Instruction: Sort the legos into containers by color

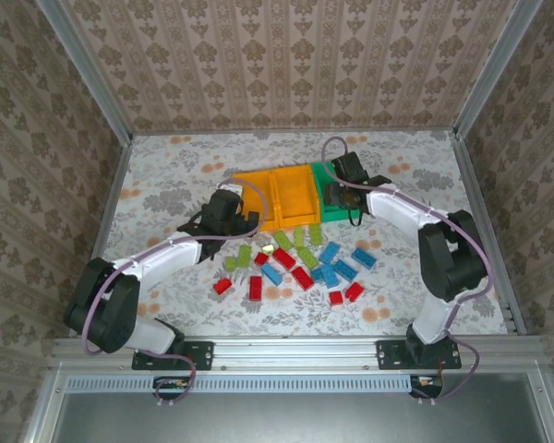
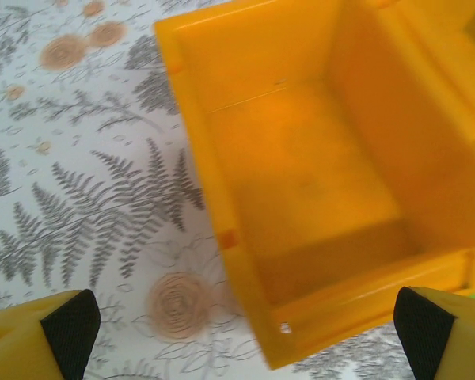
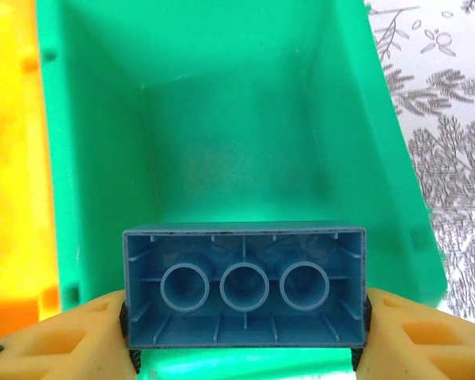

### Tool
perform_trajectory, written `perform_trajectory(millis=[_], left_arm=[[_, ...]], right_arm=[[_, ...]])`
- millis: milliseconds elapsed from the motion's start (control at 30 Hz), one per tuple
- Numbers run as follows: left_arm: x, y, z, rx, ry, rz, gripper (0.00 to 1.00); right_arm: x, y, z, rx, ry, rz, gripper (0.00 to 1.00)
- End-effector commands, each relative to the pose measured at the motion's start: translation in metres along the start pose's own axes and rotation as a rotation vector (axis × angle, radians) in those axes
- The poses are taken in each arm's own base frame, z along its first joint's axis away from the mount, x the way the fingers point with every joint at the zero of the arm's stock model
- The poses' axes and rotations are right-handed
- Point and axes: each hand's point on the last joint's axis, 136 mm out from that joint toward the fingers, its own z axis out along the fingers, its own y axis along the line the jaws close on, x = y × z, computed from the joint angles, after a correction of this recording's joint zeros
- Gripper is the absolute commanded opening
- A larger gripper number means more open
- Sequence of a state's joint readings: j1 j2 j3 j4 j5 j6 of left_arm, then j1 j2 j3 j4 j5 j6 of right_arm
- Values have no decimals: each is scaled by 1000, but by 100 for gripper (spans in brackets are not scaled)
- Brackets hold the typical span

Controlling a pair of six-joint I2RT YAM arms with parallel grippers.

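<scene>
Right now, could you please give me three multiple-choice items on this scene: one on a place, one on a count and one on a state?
1. The right gripper holds the blue brick above:
A) the green bin
B) the left orange bin
C) the middle orange bin

2. How many bins are orange?
A) one
B) two
C) three

3. The left gripper is:
A) shut on a red brick
B) open and empty
C) shut on nothing

Answers:
1 A: in the right wrist view, the green bin's floor lies right behind the brick.
2 B: in the top view, two orange bins stand in a row with the green one.
3 B: its pads stand wide apart with no brick between them.
</scene>
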State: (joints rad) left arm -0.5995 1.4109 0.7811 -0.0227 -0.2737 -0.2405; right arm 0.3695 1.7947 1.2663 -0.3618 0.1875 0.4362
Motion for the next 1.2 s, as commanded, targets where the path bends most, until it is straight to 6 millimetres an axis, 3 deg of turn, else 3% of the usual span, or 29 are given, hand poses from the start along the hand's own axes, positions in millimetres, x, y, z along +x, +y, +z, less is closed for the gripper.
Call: perform_trajectory(millis=[0,167,367,533,733,800,967,1167], left_arm=[[-8,-13,-4,25,-12,-8,100],[-6,-16,-1,27,-7,-1,100],[-8,-23,1,51,-12,15,100],[-8,-30,6,67,-9,23,100],[-7,-32,9,76,-13,28,100],[-7,-35,11,87,-15,37,100],[-10,-41,13,111,-17,53,100],[-10,-43,12,123,-29,63,100]], right_arm=[[5,-8,12,42,69,36,56],[1,-7,9,25,72,59,77],[10,-11,-26,-18,40,133,99],[43,-23,-55,-17,58,120,99],[128,-70,-79,145,272,89,97],[150,-73,-81,141,315,149,97],[171,-71,-79,110,300,379,97],[179,-70,-68,135,315,525,97]])
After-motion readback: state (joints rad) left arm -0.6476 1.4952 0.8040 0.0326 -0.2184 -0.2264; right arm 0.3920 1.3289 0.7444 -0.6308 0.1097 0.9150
